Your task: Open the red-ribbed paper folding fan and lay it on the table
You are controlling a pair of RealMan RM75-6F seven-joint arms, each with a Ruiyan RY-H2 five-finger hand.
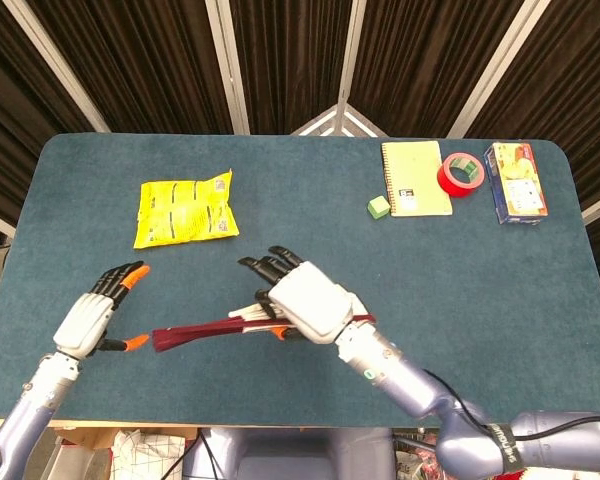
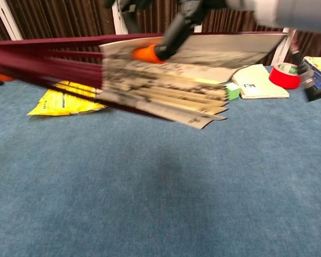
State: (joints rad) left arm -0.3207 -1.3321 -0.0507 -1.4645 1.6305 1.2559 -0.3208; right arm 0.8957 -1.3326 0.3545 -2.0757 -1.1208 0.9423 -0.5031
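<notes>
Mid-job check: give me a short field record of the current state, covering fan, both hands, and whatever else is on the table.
fan: folding fan mostly closed, held off the table, red ribs pointing toward the left hand
right hand: right hand grips the fan at its paper end
left hand: left hand holds nothing, fingers apart, near the rib tips
table: blue table
far left: yellow snack bag
far right: green cube, notepad, red tape roll, blue box
task state: fan not yet opened or laid down
</notes>
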